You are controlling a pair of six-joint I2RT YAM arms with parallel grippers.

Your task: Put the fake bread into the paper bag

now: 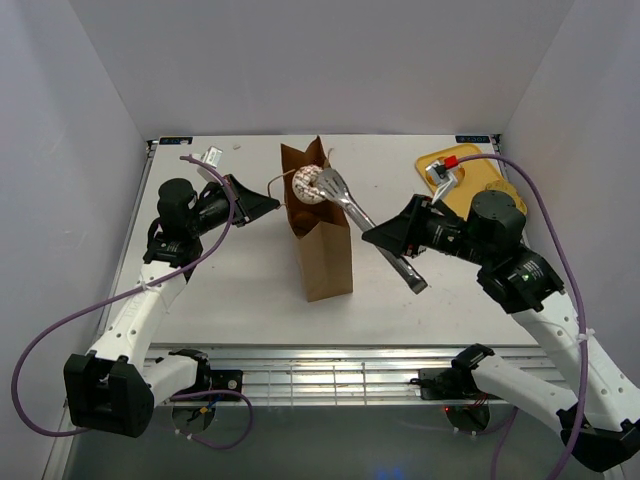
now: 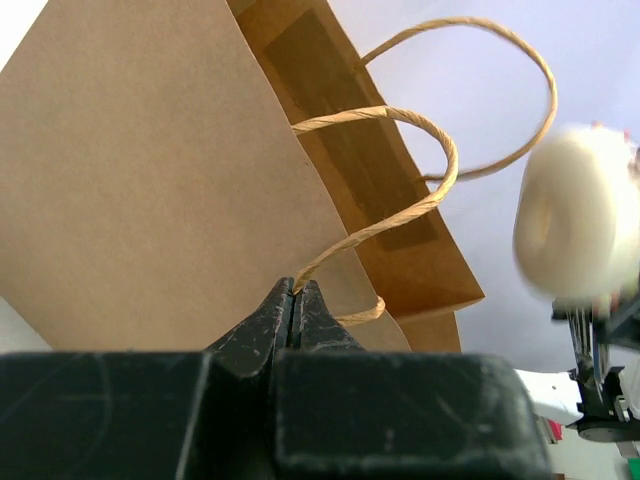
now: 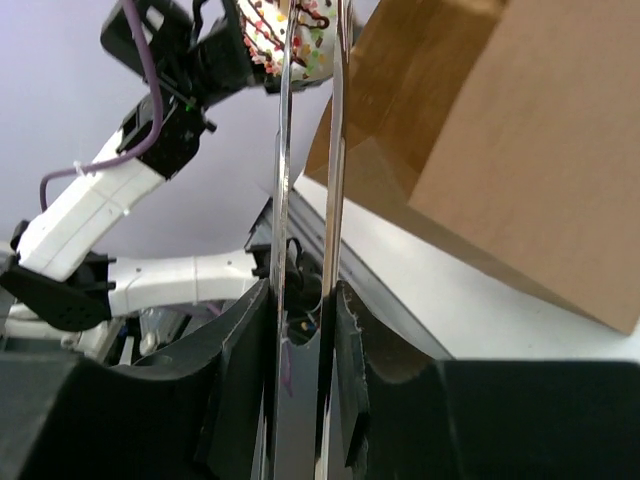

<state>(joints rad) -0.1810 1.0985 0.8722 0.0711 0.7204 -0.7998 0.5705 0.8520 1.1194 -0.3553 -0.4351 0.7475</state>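
Drop step: right end effector (image 1: 388,238), clenched on tongs (image 1: 362,215), poises the donut (image 1: 307,184) ahead over the paper bag (image 1: 327,255); left end effector (image 2: 295,300) pinches the handle (image 2: 425,125); next, presumably loosen the tongs.

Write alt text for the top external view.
Seen from above, the right gripper, jaws shut on metal tongs, holds a white sprinkled donut at the open mouth of a brown paper bag standing mid-table. The left gripper pinches a bag handle; a yellow tray sits far right.
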